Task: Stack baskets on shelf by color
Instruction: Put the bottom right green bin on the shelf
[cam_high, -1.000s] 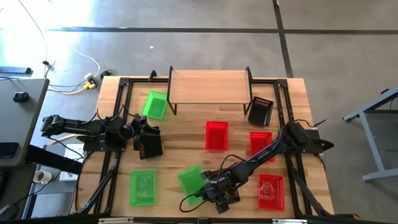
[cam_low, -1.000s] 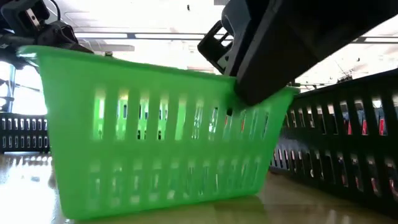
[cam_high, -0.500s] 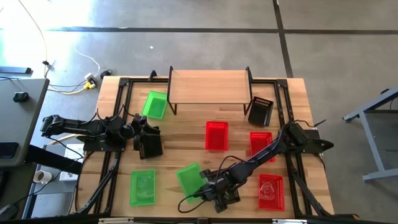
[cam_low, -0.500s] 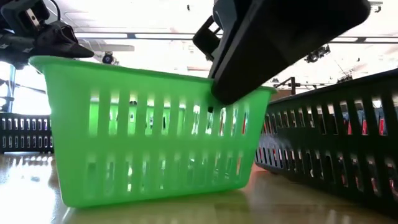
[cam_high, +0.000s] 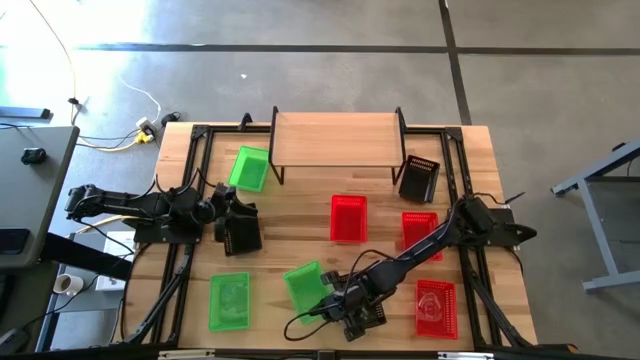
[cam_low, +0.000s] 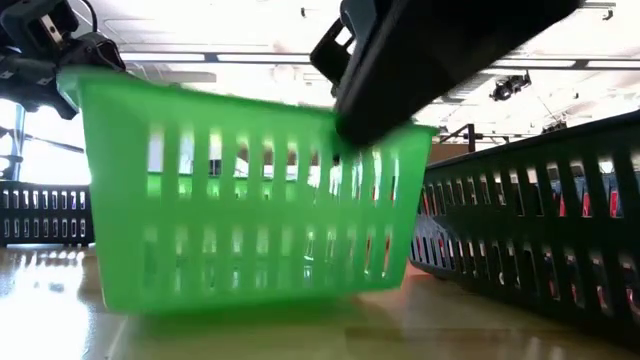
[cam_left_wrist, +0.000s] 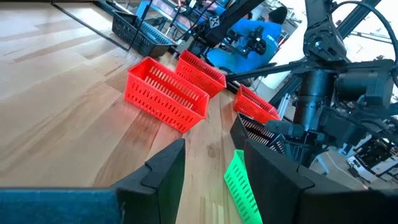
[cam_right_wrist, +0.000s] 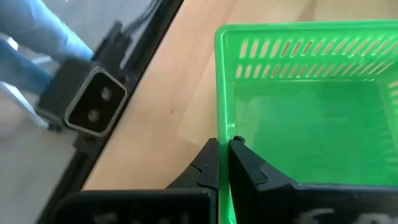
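Grey concrete floor (cam_high: 300, 70) crossed by dark seam lines. White cable (cam_high: 110, 75) trails to a yellow plug block (cam_high: 146, 130) beside the light wood tabletop (cam_high: 300, 215). Grey desk (cam_high: 30, 165) left, grey metal frame (cam_high: 600, 185) right. Low view: long ceiling lights (cam_low: 250, 62), bright window (cam_low: 40, 150) at left.

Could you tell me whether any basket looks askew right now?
Yes: the green basket at the table's near edge hangs tilted, one end lifted, because the right claw pinches its rim. The shelf is bare.
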